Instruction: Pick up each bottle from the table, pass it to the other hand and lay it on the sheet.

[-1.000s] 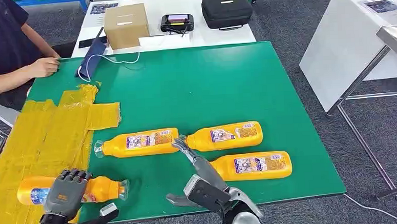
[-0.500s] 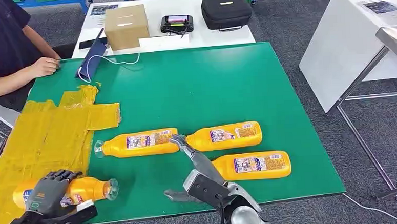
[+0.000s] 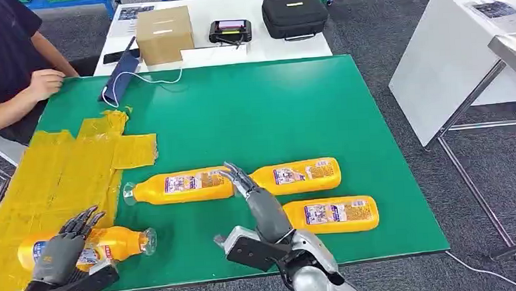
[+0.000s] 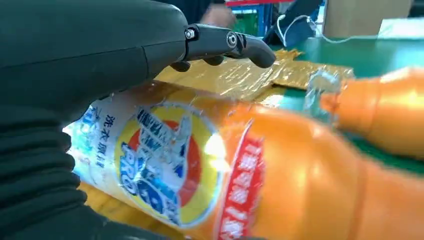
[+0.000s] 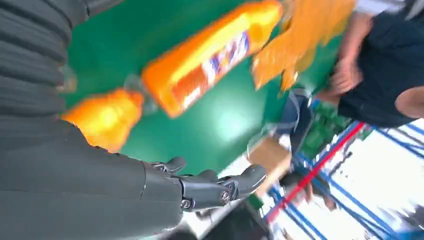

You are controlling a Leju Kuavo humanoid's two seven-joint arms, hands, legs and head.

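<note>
One bottle [image 3: 94, 246] lies on the sheet [image 3: 57, 176] (left) — three bottles [image 3: 297, 175] lie right of it.

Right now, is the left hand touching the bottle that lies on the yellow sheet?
Cannot tell. In the head view the left hand overlaps the bottle on the yellow sheet, fingers spread; the left wrist view shows neither contact nor gap plainly.

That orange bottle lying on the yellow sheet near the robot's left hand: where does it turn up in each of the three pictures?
Head view: the bottle lies at the lower left, on the near edge of the yellow sheet, just beyond the left hand.
Left wrist view: it is the big labelled bottle across the middle, close up.
Right wrist view: I cannot tell it apart; the bottles there are blurred.
Shared landmark: the green mat, also and.
</note>
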